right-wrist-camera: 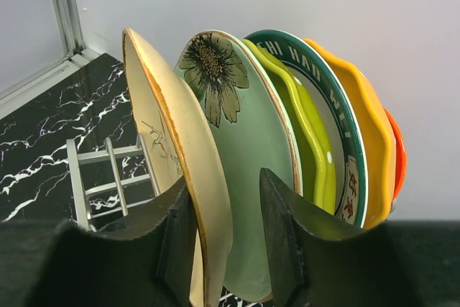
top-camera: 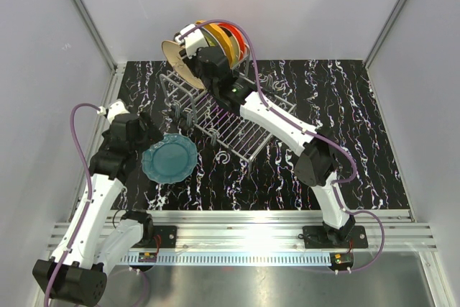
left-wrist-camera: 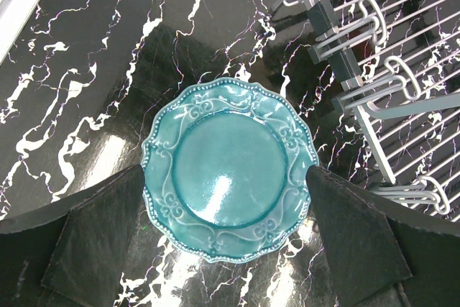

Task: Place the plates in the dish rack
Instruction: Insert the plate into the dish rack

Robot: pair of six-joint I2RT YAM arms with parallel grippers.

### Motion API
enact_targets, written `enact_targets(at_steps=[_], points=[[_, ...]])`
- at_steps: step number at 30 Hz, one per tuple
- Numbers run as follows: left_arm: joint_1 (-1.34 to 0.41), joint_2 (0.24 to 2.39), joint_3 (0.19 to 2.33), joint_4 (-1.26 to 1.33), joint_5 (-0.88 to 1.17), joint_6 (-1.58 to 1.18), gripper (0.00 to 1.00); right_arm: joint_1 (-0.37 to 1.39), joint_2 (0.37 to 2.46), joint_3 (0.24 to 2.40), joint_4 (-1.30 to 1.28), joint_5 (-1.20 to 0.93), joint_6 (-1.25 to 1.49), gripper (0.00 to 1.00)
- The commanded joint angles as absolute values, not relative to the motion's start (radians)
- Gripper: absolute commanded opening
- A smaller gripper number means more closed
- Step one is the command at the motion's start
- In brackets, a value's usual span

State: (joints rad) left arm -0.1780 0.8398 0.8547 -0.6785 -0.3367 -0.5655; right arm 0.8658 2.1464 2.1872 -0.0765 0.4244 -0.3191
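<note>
**Six plates racked at the far edge, one teal plate flat by the left edge**

The dish rack (top-camera: 230, 129) is thin silver-grey wire and sits toward the far-left corner of the table (top-camera: 345, 141), a glossy black surface veined with white. Its raised slotted part is at the far edge, and its flat grid reaches toward the middle. Six plates stand there on edge, packed face to face. The cream plate (right-wrist-camera: 154, 127) is outermost and leans away from the others. Behind it come the pale green floral plate (right-wrist-camera: 241, 141), lime green plate (right-wrist-camera: 313, 141), teal-rimmed white plate (right-wrist-camera: 343, 134), orange plate (right-wrist-camera: 374, 134) and red-orange plate (right-wrist-camera: 397, 159). The right gripper (right-wrist-camera: 228, 228) straddles the cream plate's rim with its fingers partly apart. One finger lies against the rim and a gap shows at the other. Grey rack uprights show beyond that plate's outer face.

The teal plate (top-camera: 169, 159) lies flat near the left edge, apart from the rack, with marbled surface showing all round it. It is glazed, with a beaded rim and raised scrolls. The left gripper (left-wrist-camera: 226, 172) hangs over it with its fingers spread wide, one tip at each side of the rim. They do not touch it.
</note>
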Motion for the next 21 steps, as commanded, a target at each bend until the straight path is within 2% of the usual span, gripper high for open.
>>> enact_targets(at_steps=[1, 6, 13, 17, 21], points=[[-0.181, 0.841, 0.844, -0.629, -0.337, -0.551, 0.99, 0.845, 2.071, 2.213, -0.015, 0.462, -0.345, 0.44], [-0.181, 0.841, 0.847, -0.629, -0.337, -0.551, 0.99, 0.845, 2.077, 2.224, -0.026, 0.465, -0.351, 0.41], [-0.181, 0.842, 0.847, -0.63, -0.339, -0.549, 0.99, 0.845, 2.071, 2.24, -0.048, 0.449, -0.331, 0.42], [-0.181, 0.842, 0.847, -0.63, -0.341, -0.548, 0.99, 0.845, 2.066, 2.241, -0.054, 0.433, -0.328, 0.51], [-0.181, 0.847, 0.848, -0.632, -0.341, -0.548, 0.99, 0.845, 2.057, 2.24, -0.048, 0.434, -0.336, 0.55]])
